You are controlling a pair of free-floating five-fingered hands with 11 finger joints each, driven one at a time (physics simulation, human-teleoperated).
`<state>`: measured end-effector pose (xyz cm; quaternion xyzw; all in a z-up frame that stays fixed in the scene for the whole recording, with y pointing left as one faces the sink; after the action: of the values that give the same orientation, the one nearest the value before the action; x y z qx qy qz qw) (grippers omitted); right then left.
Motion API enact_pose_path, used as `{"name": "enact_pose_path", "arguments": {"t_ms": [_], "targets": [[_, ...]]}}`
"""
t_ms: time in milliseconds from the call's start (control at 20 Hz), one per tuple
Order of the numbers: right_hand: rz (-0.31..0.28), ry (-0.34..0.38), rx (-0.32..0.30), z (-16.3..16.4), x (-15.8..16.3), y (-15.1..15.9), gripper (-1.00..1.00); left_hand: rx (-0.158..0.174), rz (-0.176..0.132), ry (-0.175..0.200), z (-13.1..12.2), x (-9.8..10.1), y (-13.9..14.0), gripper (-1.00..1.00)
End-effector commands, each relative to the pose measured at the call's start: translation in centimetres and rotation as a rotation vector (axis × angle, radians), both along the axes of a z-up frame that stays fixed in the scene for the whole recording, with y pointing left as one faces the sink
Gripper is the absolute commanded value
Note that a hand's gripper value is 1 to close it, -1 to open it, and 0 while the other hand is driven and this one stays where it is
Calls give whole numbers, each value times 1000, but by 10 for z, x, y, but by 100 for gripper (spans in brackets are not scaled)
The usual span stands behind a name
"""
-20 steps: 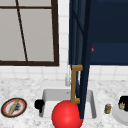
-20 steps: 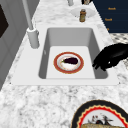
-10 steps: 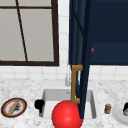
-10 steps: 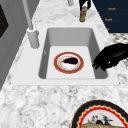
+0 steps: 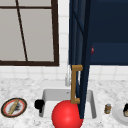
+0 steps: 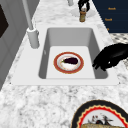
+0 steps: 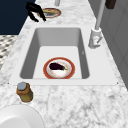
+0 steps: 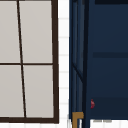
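Meanwhile the left hand (image 6: 110, 58) is hovering over the sink's (image 6: 51, 32) near rim, fingers curling loosely, gripping nothing. Below it, a plate with an eggplant (image 6: 69, 62) is lying on the basin floor. An open cabinet door (image 5: 80, 50) is jutting over the sink. The right hand (image 5: 125, 108) is idling by a jar (image 5: 107, 108).

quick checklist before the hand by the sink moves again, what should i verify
1. Left hand sits at the sink's front edge: ok.
2. Its fingers are curled and hold nothing: ok.
3. Plate with the eggplant lies flat on the sink floor: ok.
4. Right hand is by the jar on the counter; contact: cannot tell.
5. Open cabinet door hangs over the sink in the front view: not ok.
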<state>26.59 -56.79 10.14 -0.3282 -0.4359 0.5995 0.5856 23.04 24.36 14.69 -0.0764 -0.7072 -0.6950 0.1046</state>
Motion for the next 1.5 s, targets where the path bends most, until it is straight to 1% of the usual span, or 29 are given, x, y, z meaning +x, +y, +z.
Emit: {"name": "enact_pose_path", "arguments": {"t_ms": [0, 50, 100, 150, 250, 300, 350, 450, 500, 550, 600, 650, 750, 950, 1200, 1250, 1300, 1350, 1400, 1450], "targets": [[-26, 4, -12, -27, 7, 0, 100, 0, 0, 0, 0, 0, 0, 0], [0, 1, -10, -14, 1, 1, -100, 0, 0, 0, 0, 0, 0, 0], [-9, -29, 18, 2, -3, -3, -100, 0, 0, 0, 0, 0, 0, 0], [-19, -27, 12, 8, 1, -1, -100, 0, 0, 0, 0, 0, 0, 0], [-38, -32, 20, 19, 2, -2, -100, 0, 0, 0, 0, 0, 0, 0], [-32, -33, 23, 21, 3, -1, -100, 0, 0, 0, 0, 0, 0, 0], [-4, -33, 22, 15, -5, -1, -100, 0, 0, 0, 0, 0, 0, 0], [-3, -52, 10, 16, -6, 9, -100, 0, 0, 0, 0, 0, 0, 0], [-9, -62, 7, 18, -8, 10, -100, 0, 0, 0, 0, 0, 0, 0], [-33, -77, 3, 22, -1, 18, -100, 0, 0, 0, 0, 0, 0, 0], [-51, -69, 4, 30, -1, 13, -100, 0, 0, 0, 0, 0, 0, 0], [-55, -62, 17, 36, 0, 13, -100, 0, 0, 0, 0, 0, 0, 0], [-62, -53, 17, 42, 1, 16, -100, 0, 0, 0, 0, 0, 0, 0], [-50, -49, 22, 53, -1, 13, -100, 0, 0, 0, 0, 0, 0, 0], [1, -23, 13, 54, 0, 15, -100, 0, 0, 0, 0, 0, 0, 0], [-7, -50, 8, 54, 1, 16, -100, 0, 0, 0, 0, 0, 0, 0], [-7, -49, 9, 55, 1, 18, -100, 0, 0, 0, 0, 0, 0, 0], [-39, -50, 1, 55, 3, 38, -100, 0, 0, 0, 0, 0, 0, 0], [-64, -49, -1, 60, 6, 38, -100, 0, 0, 0, 0, 0, 0, 0], [-77, -38, -6, 63, 9, 42, -100, 0, 0, 0, 0, 0, 0, 0]]}}
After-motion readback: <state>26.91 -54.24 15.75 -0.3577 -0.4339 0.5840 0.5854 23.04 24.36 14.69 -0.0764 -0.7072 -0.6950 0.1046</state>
